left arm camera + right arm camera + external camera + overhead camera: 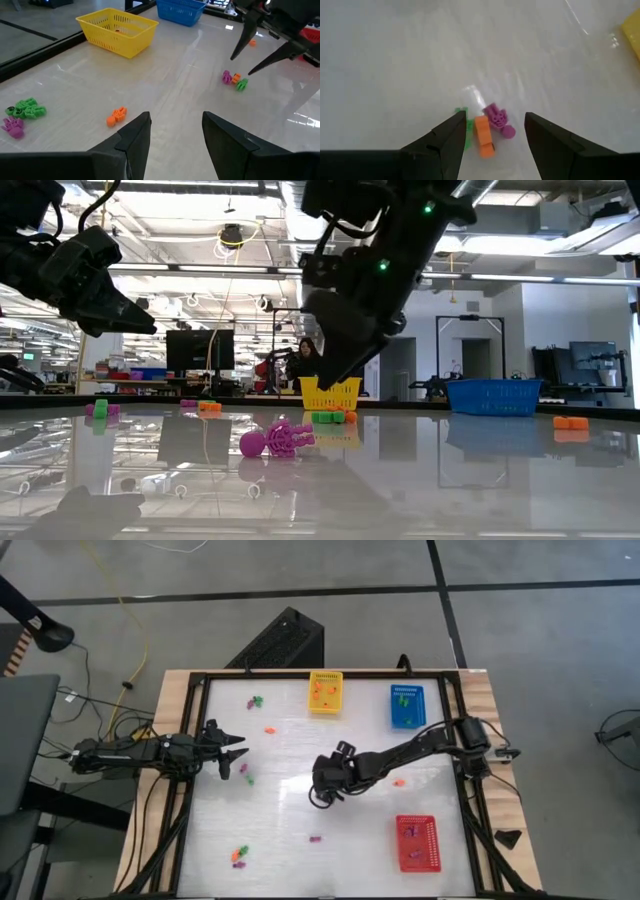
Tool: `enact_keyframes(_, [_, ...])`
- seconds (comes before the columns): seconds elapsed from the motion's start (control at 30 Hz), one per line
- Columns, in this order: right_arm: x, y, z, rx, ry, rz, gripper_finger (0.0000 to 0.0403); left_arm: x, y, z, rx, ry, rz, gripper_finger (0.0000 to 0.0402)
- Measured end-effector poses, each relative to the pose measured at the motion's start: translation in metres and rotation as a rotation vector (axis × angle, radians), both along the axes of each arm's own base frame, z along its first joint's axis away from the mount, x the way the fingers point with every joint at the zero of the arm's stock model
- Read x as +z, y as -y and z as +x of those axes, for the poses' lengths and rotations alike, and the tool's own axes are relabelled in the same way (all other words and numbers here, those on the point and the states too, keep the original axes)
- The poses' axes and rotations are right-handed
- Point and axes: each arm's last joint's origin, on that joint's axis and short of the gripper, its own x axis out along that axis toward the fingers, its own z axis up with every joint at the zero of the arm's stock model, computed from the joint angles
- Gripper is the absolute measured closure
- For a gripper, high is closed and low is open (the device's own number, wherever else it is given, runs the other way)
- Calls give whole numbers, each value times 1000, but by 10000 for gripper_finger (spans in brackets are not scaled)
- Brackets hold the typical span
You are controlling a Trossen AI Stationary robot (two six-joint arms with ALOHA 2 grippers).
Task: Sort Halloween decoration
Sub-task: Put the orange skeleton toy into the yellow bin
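The right hand [492,137] hangs part open and empty mid-desk, over a purple trinket [496,119], an orange trinket [484,136] and a green trinket [465,131]. The left hand [237,752] waits open and empty near the left edge.

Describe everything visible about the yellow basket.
The yellow basket is a small rectangular bin that looks like moulded plastic, its walls perforated in a grid and its rim slightly flared. It stands upright on the white tabletop near the far edge, left of the blue basket in the high view, the two apart. A few orange trinkets lie inside. No gripper touches it.
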Motion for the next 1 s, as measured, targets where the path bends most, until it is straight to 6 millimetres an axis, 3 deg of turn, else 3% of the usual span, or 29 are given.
enact_keyframes(0.4, [-16, -11, -8, 99, -24, 14, 171, 0, 0, 0, 0, 0, 0, 233])
enact_keyframes(0.77, [-10, -26, -1, 232, 71, -31, 171, 0, 0, 0, 1, -1, 0, 233])
enact_keyframes(1.0, [-13, -15, -2, 196, 21, -53, 171, 0, 0, 0, 1, 0, 0, 233])
